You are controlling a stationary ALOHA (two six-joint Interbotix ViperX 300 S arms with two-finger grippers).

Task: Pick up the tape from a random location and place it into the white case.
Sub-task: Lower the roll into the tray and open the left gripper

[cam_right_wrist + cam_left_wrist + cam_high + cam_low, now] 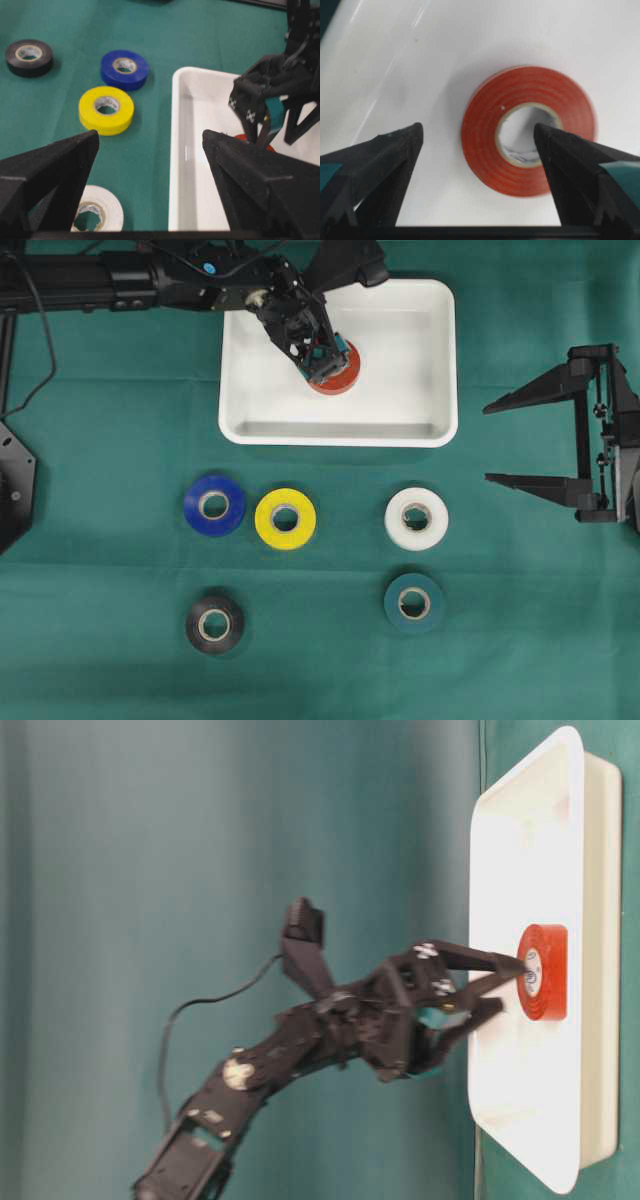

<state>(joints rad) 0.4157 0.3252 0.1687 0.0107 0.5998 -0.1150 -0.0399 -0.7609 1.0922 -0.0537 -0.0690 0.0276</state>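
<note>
One roll, red tape [340, 370], lying flat on floor of white case [430, 425], near the middle. Placement judged as done for this roll. Left gripper [480, 145] low over it with jaws spread wide, one fingertip over the core hole, gripping nothing. Remaining: only lifting the arm away. Five other rolls outside on green tabletop [100, 640]: blue, yellow, white, black, teal. Right gripper [495, 440] parked at the side, jaws wide apart, empty. Nothing else inside the case.

Green-clothed table [110, 480] carries white case [440, 360] and five tape rolls [285, 518].
</note>
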